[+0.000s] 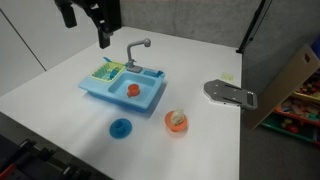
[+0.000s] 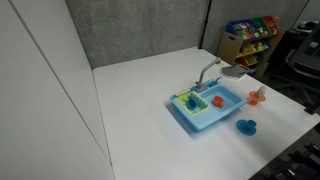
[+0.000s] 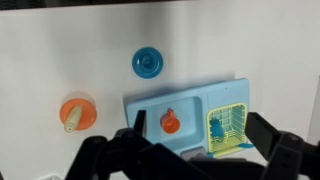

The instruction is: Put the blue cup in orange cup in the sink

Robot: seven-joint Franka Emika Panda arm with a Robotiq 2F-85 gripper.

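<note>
- The gripper (image 1: 100,30) hangs high in the upper left of an exterior view, well above the table (image 1: 60,62) and behind the sink (image 1: 125,95). In the wrist view its fingers (image 3: 275,145) are spread wide along the bottom edge with nothing between them, so it's empty-handed.
- The orange cup (image 3: 170,122) sits in the sink's basin, near the middle of the wrist view. It's the drop target, so it makes sense that it's parked there.
- The blue cup (image 3: 217,127) is, as best I can tell, the small blue bit in the green-yellow side compartment (image 3: 235,105), right of the basin in the wrist view. It's too small to tell how it's sitting.
- Don't mix it up with the flat blue disc (image 3: 149,62) at upper middle, or the orange bowl (image 3: 76,113) at left with a pale thing in it. Both are on the table, outside the sink.
- My guess is that high up and wide open means it's lining up for a look-down approach, with nothing picked yet.
- The tricky part looks like getting down into that tight compartment. Its walls and the faucet (image 1: 137,48) are close enough to snag wide fingers.
</note>
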